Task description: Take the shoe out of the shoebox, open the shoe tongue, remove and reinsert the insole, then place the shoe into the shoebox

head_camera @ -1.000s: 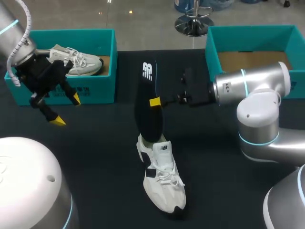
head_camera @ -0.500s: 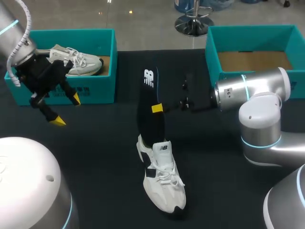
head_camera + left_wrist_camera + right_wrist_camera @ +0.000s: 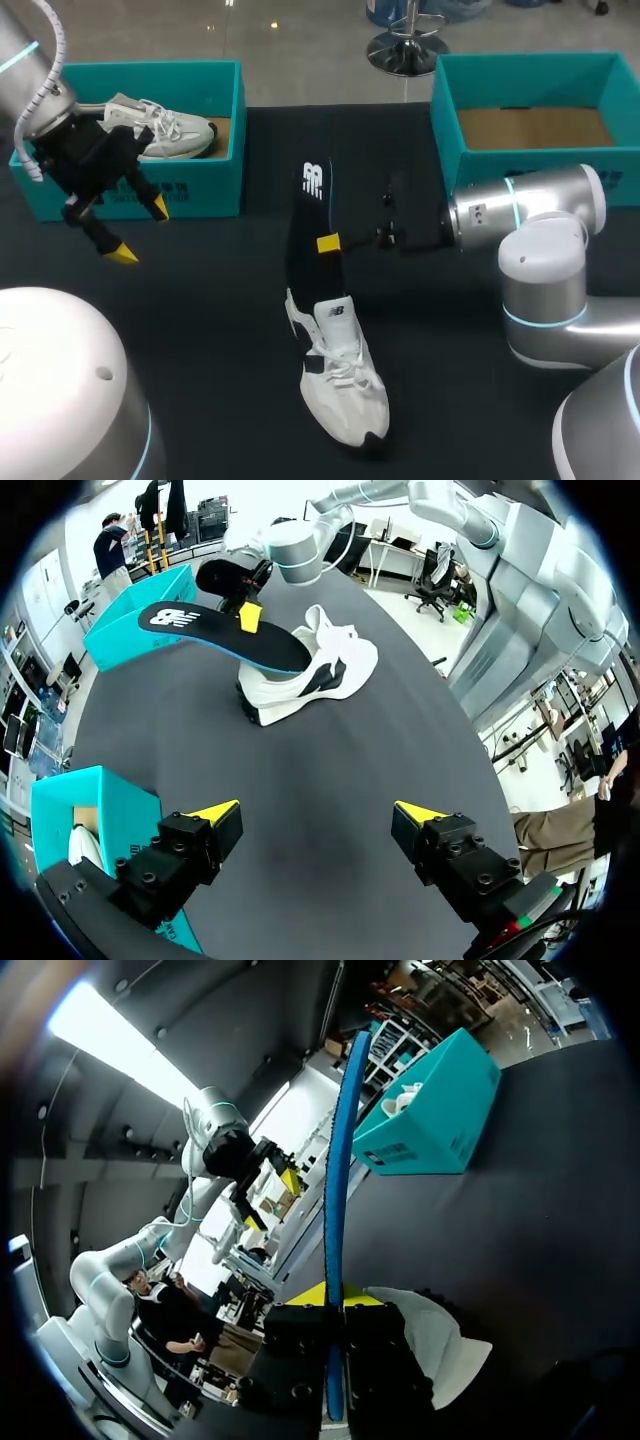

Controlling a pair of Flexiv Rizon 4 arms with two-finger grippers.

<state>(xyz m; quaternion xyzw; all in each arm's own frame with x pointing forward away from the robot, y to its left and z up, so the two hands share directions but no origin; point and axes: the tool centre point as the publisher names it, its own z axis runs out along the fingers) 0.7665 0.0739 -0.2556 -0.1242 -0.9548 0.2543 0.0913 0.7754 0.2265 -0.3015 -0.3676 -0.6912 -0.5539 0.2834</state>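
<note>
Right pincer (image 3: 327, 243) is pinching the black insole (image 3: 308, 225) by its edge, about mid-length, coming in from the right side. The insole stands steeply tilted, logo end up and away. Its low end sits at the mouth of the white shoe (image 3: 340, 375); can't tell how far in it is. Key relation: the insole's long axis runs roughly in line with the shoe's, and the shoe lies on the counter (image 3: 200, 330) with its toe toward the robot, so my read is the reinsert is a push down and forward along that line. The right arm is nearer and already has the part. Left pincer (image 3: 141, 230) hangs spread wide and holding nothing, well apart, just beside the left shoebox (image 3: 200, 190), which has a second shoe (image 3: 165, 130) in it. Right shoebox (image 3: 445, 110) sits behind the right arm, cardboard floor showing. Nothing pins the shoe down, so it may slide under the push. The tongue and laces around the mouth look like the likely snag.
</note>
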